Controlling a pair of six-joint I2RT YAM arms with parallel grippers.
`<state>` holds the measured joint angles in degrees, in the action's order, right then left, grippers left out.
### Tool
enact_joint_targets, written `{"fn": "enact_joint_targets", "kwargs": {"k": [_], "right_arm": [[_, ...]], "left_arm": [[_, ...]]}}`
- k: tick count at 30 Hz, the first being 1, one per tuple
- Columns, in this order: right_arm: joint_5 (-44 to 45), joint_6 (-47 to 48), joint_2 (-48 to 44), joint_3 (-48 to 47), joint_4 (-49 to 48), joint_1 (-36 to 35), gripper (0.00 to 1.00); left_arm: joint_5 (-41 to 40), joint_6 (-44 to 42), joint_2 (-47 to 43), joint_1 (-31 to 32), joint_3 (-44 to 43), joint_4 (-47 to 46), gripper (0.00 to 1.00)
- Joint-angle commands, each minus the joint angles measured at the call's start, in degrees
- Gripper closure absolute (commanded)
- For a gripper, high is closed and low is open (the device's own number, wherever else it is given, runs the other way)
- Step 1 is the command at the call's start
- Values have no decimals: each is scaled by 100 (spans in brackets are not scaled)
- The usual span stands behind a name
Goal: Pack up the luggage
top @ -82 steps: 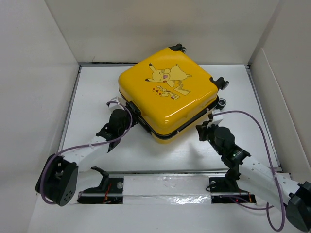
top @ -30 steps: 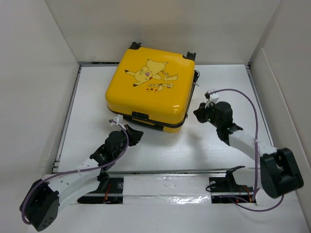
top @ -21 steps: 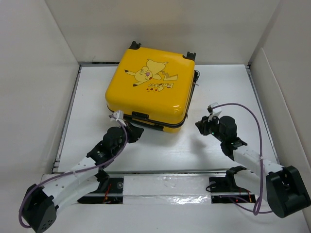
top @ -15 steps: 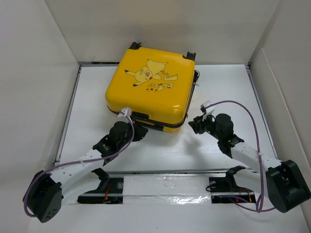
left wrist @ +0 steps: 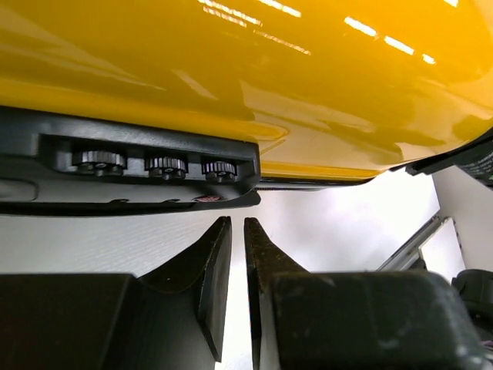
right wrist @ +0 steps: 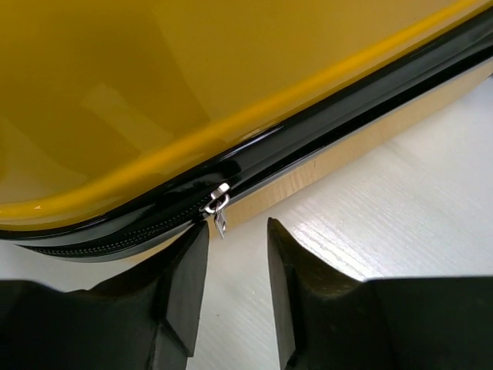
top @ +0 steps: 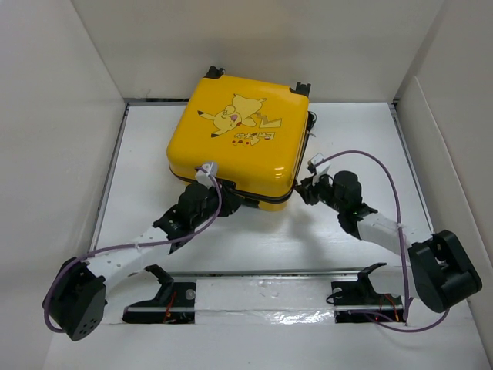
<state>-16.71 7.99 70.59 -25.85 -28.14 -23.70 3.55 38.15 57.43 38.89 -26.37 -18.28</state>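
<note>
My left claw [left wrist: 237,231] was nearly closed to a thin slit, empty, just under the combination lock [left wrist: 146,164]. My right claw [right wrist: 237,231] stood part open, empty, its tips just below the zipper pull [right wrist: 219,210]. The luggage [top: 239,131] lay closed on the tabletop [top: 323,247], at the far middle.

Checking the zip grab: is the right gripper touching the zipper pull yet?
Apart. The right wrist view shows the zipper pull hanging just inside the open right gripper, with a gap on either side.

Bright, even overhead light. White glare streaks on glossy yellow hard-shell suitcase [left wrist: 323,92] above left gripper [left wrist: 237,223]. Soft shadow under shell. Gripper itself dark, slightly blurred.
</note>
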Motion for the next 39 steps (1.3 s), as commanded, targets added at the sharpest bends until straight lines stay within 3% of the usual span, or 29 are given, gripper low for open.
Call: {"fn": "enact_joint_targets", "kwargs": {"k": [1, 6, 8, 12, 19, 24, 30, 35, 39], "right_arm": [[19, 220, 78, -316, -701, -47, 60], [-69, 230, 245, -333, -938, -99, 77], [-34, 212, 210, -307, -1000, -99, 81], [203, 63, 35, -158, -1018, -214, 99], [1045, -447, -667, 158, 175, -924, 100], [1573, -1297, -1459, 352, 1632, -1777, 100], [1854, -2037, -2119, 475, 2672, -2908, 100], [2207, -2336, -1804, 186, 2464, -3693, 100], [3092, -2853, -996, -262, 1454, -4317, 100]], "left_arm": [[277, -133, 206, 22, -272, -359, 90], [-302, -256, 567, 707, -666, -193, 90], [-294, -186, 708, 707, -677, -342, 90], [-259, -194, 866, 707, -773, -518, 90], [-109, -185, 1297, 707, -975, -1010, 90], [-302, -150, 1639, 707, -1107, -1247, 90], [-548, -36, 1921, 707, -1090, -1573, 90], [-435, 78, 2105, 759, -1116, -1801, 91], [-548, 52, 2185, 918, -1274, -1723, 91]]}}
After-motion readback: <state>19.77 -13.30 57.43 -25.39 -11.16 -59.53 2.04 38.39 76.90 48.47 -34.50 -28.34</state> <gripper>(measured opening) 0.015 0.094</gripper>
